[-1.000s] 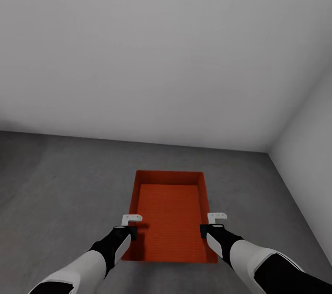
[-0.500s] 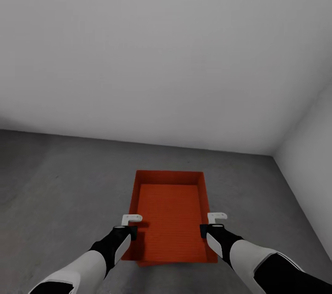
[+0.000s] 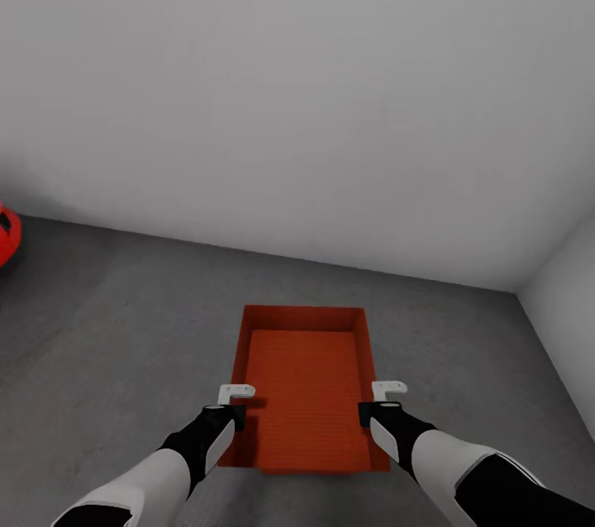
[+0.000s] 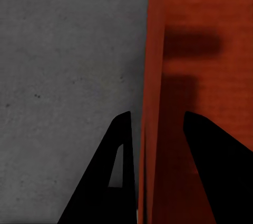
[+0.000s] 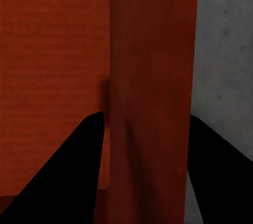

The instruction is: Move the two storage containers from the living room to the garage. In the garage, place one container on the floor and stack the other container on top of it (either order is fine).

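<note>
One orange-red storage container (image 3: 306,378) hangs level between my arms above the dark grey garage floor (image 3: 124,329). My left gripper (image 3: 235,405) is shut on its left wall and my right gripper (image 3: 376,405) is shut on its right wall. The left wrist view has the black fingers (image 4: 124,145) astride the thin orange-red wall (image 4: 153,76), with floor (image 4: 63,76) beside it. Along the right wrist, both fingers (image 5: 84,155) press the container wall (image 5: 150,76). An orange-red sliver (image 3: 314,470) pokes out under the near edge; I cannot tell what it is.
A pale grey wall (image 3: 297,97) stands close ahead and meets a second wall (image 3: 570,329) in a corner at the right. A red car's edge (image 3: 7,234) shows at the far left. Open floor lies left of the container.
The camera has swung left: the wall corner slid right and the red car's edge came into view. The container and both grippers kept their place in the picture.
</note>
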Robot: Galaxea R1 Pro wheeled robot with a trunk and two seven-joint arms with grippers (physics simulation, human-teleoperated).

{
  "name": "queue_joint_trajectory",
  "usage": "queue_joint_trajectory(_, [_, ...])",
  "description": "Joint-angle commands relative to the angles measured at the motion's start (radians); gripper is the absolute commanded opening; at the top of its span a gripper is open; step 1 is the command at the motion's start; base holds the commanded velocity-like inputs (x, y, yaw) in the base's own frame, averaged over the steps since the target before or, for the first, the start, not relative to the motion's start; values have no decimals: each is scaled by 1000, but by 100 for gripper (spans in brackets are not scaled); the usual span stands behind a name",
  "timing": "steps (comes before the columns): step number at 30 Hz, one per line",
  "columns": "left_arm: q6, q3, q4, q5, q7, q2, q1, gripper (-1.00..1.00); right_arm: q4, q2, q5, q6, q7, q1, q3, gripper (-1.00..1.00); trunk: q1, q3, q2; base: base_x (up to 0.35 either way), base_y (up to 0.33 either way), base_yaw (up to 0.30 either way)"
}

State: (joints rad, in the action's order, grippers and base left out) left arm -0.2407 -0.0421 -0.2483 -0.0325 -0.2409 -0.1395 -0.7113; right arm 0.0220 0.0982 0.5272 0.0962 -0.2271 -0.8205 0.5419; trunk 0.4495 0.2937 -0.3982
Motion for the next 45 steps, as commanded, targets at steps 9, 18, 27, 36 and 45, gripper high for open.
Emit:
queue_joint_trajectory(9, [-8,19,3,5,-5,-2,-1,-100,3,8,-10,-35,-54,0,89,-100,0,2,-2,78,0,4])
queue_joint_trajectory(18, [-8,19,1,5,-5,-2,-1,-100,3,9,-10,-35,-54,-1,89,-100,0,2,-2,199,0,0])
queue_joint_trajectory(27, [-8,19,1,5,-5,-2,-1,-100,3,8,-10,-35,-54,-1,89,-100,0,2,-2,8,0,115])
queue_joint_trajectory(36, [-8,19,1,5,-5,-2,-1,-100,3,8,-11,-35,-54,-1,89,-100,0,2,-2,0,0,75])
queue_joint_trajectory(45, [-8,19,1,5,-5,-2,-1,-100,3,9,-10,-34,-54,-1,89,-100,0,2,-2,0,0,-54])
